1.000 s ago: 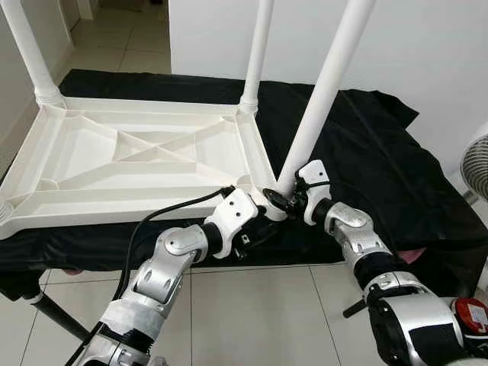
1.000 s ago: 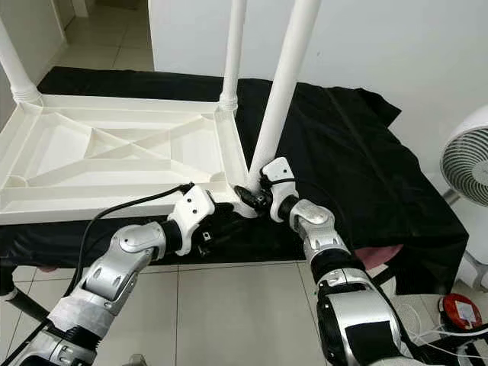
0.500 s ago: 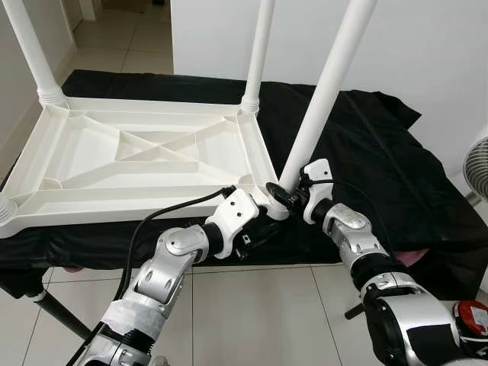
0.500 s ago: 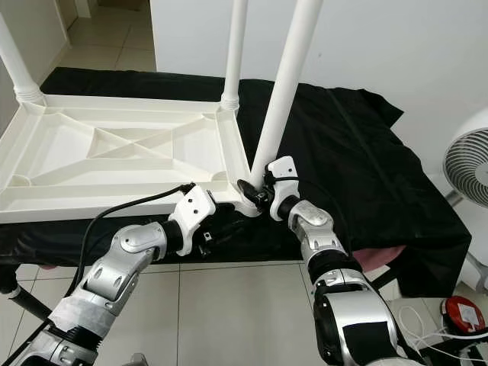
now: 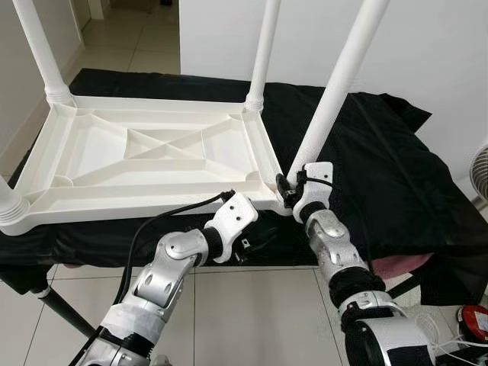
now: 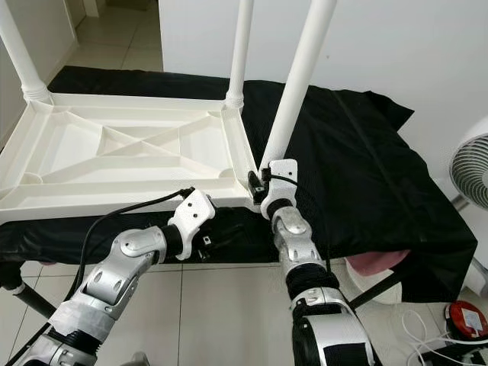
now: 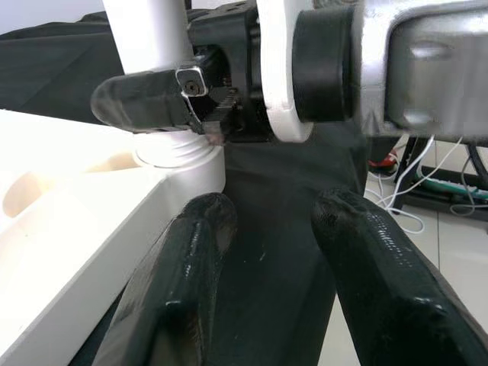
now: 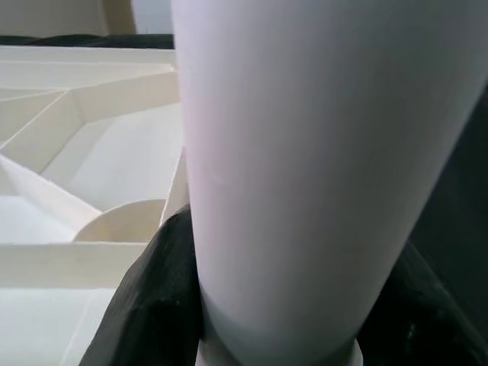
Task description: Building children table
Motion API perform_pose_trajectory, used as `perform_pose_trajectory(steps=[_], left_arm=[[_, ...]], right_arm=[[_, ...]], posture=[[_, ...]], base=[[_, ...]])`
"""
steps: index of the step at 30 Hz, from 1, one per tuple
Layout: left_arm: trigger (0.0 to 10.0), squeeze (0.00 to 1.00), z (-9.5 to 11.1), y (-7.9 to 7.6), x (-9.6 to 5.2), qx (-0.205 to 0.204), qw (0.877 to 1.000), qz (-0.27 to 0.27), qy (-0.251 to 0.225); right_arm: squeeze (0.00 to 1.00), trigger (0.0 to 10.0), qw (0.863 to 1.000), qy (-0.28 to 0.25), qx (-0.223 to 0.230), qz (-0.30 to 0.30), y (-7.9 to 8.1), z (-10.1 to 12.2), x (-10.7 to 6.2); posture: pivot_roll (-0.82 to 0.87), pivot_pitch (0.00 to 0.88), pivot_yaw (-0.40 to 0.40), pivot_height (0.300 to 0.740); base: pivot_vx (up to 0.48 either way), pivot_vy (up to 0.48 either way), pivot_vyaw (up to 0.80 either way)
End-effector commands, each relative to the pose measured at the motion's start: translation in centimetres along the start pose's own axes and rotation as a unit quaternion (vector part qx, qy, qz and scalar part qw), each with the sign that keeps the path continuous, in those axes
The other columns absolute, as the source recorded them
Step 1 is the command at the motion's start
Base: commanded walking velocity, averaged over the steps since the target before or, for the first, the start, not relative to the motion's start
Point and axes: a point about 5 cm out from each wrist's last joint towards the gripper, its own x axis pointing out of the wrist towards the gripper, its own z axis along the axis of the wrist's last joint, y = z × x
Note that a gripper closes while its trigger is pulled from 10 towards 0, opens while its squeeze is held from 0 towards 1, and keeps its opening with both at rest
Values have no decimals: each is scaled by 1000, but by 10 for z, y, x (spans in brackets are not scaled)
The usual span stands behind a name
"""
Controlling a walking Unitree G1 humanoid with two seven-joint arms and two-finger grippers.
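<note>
I count one white plastic children's tabletop lying upside down on a black cloth spread over a low surface, and four white legs standing up from its corners: far-left, far-right, near-left, and the near-right leg, which leans at a tilt. My right gripper is clamped on the near-right leg just above its socket; in the right wrist view a black finger sits on either side of the leg. My left gripper hangs below the tabletop's near edge beside that corner, fingers apart and holding nothing. One white fan stands to the right. I can read no writing anywhere.
</note>
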Motion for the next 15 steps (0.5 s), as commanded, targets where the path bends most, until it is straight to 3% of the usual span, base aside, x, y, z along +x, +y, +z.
perform_pose_trajectory(steps=[1, 6, 13, 14, 15], left_arm=[[10000, 0, 1, -3, 2, 0, 1000, 10, 0], [10000, 0, 2, -2, 3, 1, 1000, 9, -2], [10000, 0, 2, -3, 4, 1, 1000, 7, -3], [10000, 0, 2, -3, 4, 1, 1000, 8, -3], [10000, 0, 3, -3, 4, 1, 1000, 8, -4]], right_arm=[[0, 10000, 998, 23, 3, -50, -2, -11, -7], [0, 10000, 996, 13, 23, -80, 10, -7, -8], [0, 10000, 996, 13, 24, -90, 1, -5, -9], [796, 10000, 996, 12, 26, -88, 0, -5, -10], [1000, 10000, 996, 10, 25, -88, 0, -5, -11]], posture=[[51, 0, -109, 740], [55, 0, -110, 740], [51, 0, -114, 740], [52, 0, -115, 740], [53, 0, -116, 740]], base=[[0, 0, 0], [0, 0, 0], [0, 0, 0], [0, 0, 0], [0, 0, 0]])
